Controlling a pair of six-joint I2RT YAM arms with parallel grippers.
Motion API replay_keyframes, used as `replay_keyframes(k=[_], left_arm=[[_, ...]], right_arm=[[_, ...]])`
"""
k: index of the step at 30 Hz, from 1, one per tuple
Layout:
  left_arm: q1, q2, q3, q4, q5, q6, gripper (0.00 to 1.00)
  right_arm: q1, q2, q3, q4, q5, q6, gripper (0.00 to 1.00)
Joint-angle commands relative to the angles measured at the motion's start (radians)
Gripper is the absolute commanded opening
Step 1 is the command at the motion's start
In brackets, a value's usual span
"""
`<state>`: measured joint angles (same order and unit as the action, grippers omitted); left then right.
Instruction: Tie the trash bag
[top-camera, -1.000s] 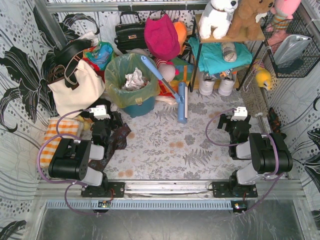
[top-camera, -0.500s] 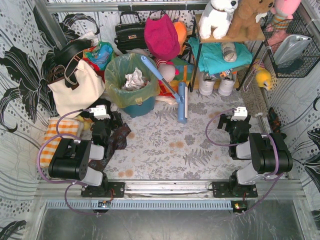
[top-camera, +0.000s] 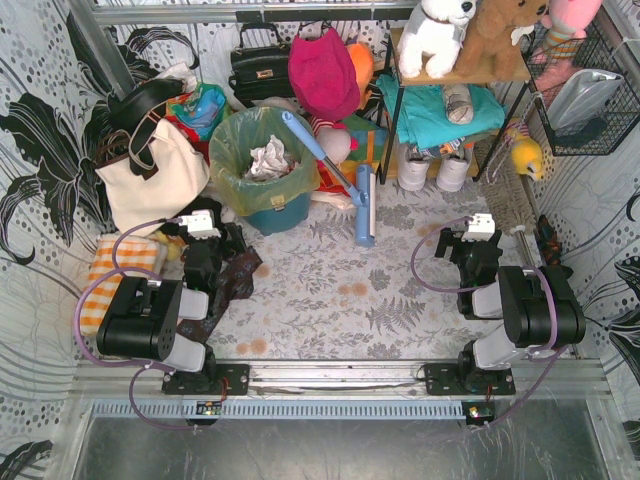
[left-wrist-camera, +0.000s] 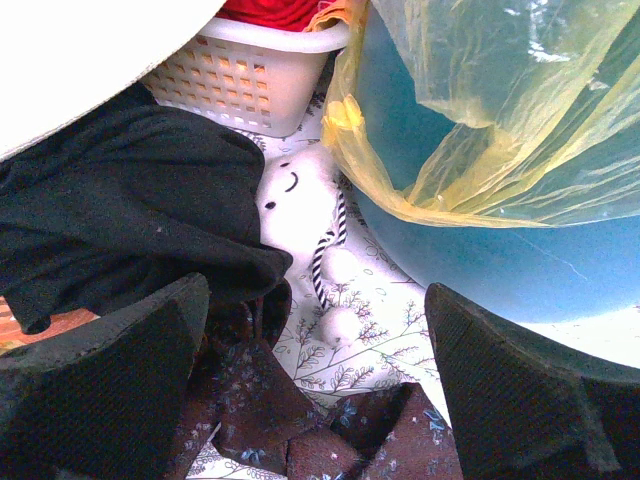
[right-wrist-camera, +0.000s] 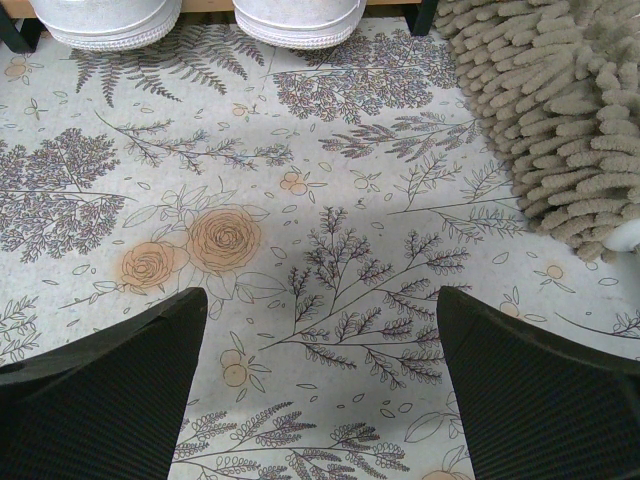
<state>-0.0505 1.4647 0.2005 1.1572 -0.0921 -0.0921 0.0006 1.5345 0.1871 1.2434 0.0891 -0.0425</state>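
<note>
Trash bag: the trash bag (top-camera: 262, 150) sits in the upper left-centre of the top view. It is open-mouthed and lines the teal bin (top-camera: 278, 215), with crumpled white paper (top-camera: 268, 158) inside it.
Bag rim: folded out over the bin's edge. The left wrist view shows the yellow film (left-wrist-camera: 500, 120) draped loosely down the bin wall (left-wrist-camera: 520, 270) in the upper right of the frame.
Blue squeegee: the blue squeegee (top-camera: 340, 180) has its handle tip resting on the bag's right rim, and its head lies on the floor toward frame centre.
Left claw: the left gripper (left-wrist-camera: 320, 400) is spread wide and holds nothing. It is low at the bin's lower left, above a dark cloth (left-wrist-camera: 130, 220) and a small white toy (left-wrist-camera: 295, 195).
Right claw: the right gripper (right-wrist-camera: 320, 390) is also wide and empty. It is over bare patterned floor, well apart from the bag, with a shaggy mat (right-wrist-camera: 560, 120) at the upper right of its view.
Step in hand: by my reading, the approach; neither claw has any film yet.
Doing it well: the left claw should rise and pinch the loose overhang on the near-left rim. The right claw should cross to the opposite rim and come in clear of the handle. Each should lift its side free of the edge before the sides are drawn together.
Risk: thin film may tear or slip, and a low pull could tip the bin.
</note>
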Motion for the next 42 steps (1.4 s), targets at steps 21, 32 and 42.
replay_keyframes(k=[21, 32, 42], left_arm=[[0.003, 0.005, 0.019, 0.040, 0.005, 0.005, 0.98], [-0.002, 0.003, 0.013, 0.051, -0.006, 0.016, 0.98], [-0.056, -0.076, -0.016, 0.044, -0.082, 0.047, 0.98]], right_arm=[[0.009, 0.001, 0.015, 0.041, -0.014, -0.008, 0.97], [0.009, -0.034, 0.014, 0.017, 0.027, -0.004, 0.97], [0.009, -0.108, 0.063, -0.141, 0.014, -0.014, 0.97]])
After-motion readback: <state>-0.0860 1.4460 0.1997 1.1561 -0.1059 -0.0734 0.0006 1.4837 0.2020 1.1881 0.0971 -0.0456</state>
